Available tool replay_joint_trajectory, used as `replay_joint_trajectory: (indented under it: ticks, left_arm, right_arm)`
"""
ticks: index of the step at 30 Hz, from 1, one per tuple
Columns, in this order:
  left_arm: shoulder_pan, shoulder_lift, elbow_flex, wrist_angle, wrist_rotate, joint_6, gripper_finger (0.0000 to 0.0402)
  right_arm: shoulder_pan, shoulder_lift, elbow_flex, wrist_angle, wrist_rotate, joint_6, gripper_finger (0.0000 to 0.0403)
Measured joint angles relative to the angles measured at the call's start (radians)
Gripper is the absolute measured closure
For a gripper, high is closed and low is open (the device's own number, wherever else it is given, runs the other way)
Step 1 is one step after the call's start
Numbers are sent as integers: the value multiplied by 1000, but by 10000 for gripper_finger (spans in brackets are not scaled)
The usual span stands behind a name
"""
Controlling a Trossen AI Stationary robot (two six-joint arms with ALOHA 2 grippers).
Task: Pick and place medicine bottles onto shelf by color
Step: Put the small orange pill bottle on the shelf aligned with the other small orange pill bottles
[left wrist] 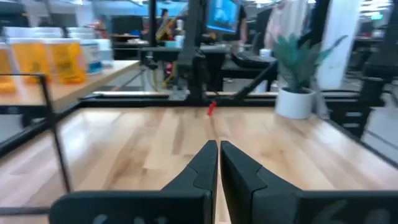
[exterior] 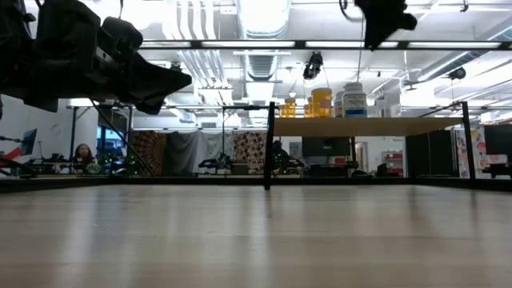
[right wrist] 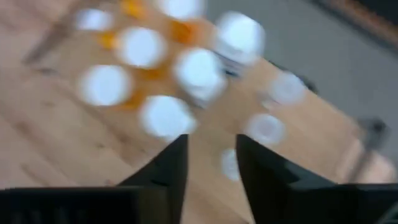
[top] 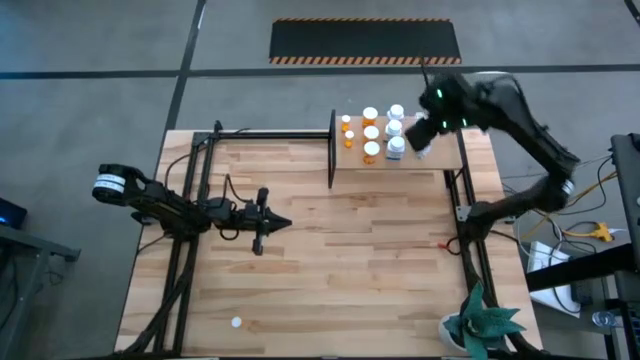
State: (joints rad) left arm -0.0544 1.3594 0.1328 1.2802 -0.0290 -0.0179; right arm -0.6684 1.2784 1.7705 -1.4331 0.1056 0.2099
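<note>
The shelf (top: 400,172), a light-wood board on black posts, stands at the table's far right. It also shows in the low view (exterior: 384,126). Orange bottles with white caps (top: 370,135) stand on it, with white bottles (top: 396,130) just to their right. My right gripper (top: 420,140) hangs above the shelf beside the white bottles, open and empty. In its wrist view (right wrist: 211,146) it looks down on the caps. My left gripper (top: 288,223) is shut and empty above the middle left of the table.
A potted plant (top: 482,325) stands at the table's near right corner. A small white object (top: 236,322) lies near the front left. The shelf's black post (top: 332,150) rises at its left end. Bare planks lie between the arms.
</note>
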Motion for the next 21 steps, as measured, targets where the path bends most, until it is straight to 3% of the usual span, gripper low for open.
replay_joint_trajectory:
  ticks: [5, 8, 15, 21]
  left_arm:
    - [-36, 0, 42, -60, 35, 10, 400]
    - [-89, -11, 108, -203, 37, 32, 400]
    - [-267, -90, 419, -990, -108, 8, 400]
    - [-430, -68, 687, -1575, -137, -273, 400]
  right_arm:
    - [247, -232, -317, 373, 32, -25, 370]
    - [396, -348, -554, 648, 59, -45, 389]
    - [650, -445, -991, 1221, 130, -108, 392]
    - [783, -420, -1225, 1617, 131, -197, 392]
